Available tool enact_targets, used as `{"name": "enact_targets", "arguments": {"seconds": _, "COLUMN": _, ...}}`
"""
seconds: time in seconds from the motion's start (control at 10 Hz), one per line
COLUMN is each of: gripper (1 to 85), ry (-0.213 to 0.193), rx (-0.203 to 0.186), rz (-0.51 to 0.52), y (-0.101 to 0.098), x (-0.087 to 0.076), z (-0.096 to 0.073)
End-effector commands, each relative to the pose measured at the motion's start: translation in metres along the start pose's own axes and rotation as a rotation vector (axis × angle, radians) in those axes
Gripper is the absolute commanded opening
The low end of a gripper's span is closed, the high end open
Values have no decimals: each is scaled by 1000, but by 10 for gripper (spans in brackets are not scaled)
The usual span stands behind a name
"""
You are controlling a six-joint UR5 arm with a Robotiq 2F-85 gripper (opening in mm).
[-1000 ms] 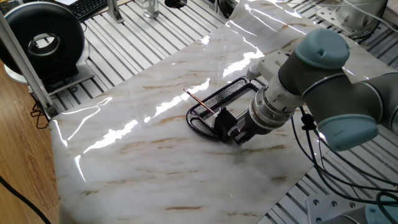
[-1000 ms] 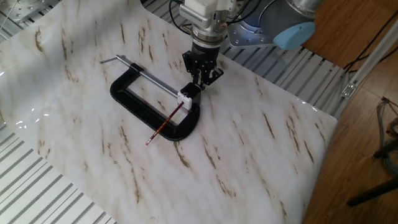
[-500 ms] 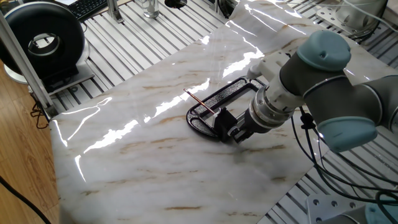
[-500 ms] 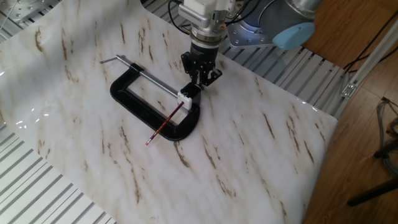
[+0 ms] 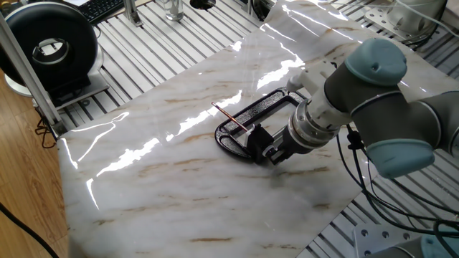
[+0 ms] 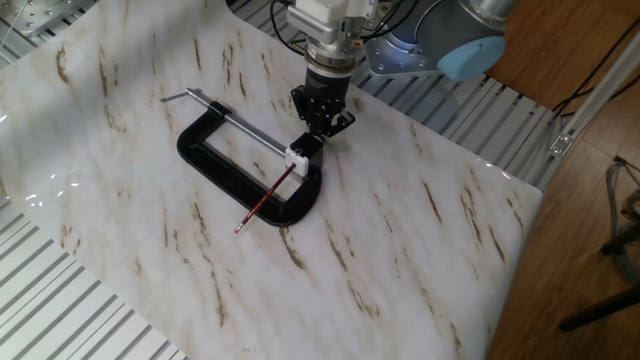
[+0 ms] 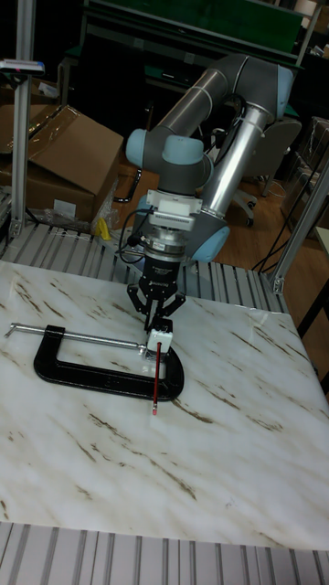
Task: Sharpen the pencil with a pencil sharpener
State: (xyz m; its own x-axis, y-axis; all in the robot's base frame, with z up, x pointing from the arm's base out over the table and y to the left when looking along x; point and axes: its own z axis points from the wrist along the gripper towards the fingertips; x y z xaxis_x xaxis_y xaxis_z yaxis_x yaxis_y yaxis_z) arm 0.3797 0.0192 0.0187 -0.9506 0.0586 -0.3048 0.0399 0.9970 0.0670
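Hovering low over the black clamp (image 6: 240, 170) on the table (image 6: 430, 260), my end effector (image 6: 321, 128) has its fingers closed, it seems on the pencil sharpener (image 6: 299, 153), though the contact is partly hidden. The pencil (image 6: 268, 198) lies across the clamp frame with one end in the sharpener. I judge the sharpening itself is in hand; next I should turn the sharpener while the pencil stays seated.

On the marble table (image 6: 420, 250): 1 pencil (image 6: 266, 198), 1 pencil sharpener (image 6: 298, 155), 1 clamp (image 6: 215, 165) (black, C-shaped).
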Motion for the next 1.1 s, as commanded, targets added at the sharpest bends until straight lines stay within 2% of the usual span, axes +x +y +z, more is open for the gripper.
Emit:
{"name": "enact_targets", "arguments": {"seconds": 0.0, "gripper": 143, "ry": -17, "rx": 1, "rz": 26, "y": -1, "x": -3, "z": -1}}
{"name": "enact_targets", "arguments": {"seconds": 0.5, "gripper": 73, "ry": -13, "rx": 30, "rz": 25, "y": -8, "x": -2, "z": -2}}
{"name": "enact_targets", "arguments": {"seconds": 0.6, "gripper": 60, "ry": -21, "rx": 25, "rz": 39, "y": -7, "x": -5, "z": -2}}
{"name": "enact_targets", "arguments": {"seconds": 1.0, "gripper": 37, "ry": -2, "rx": 72, "rz": 23, "y": -15, "x": -3, "z": -7}}
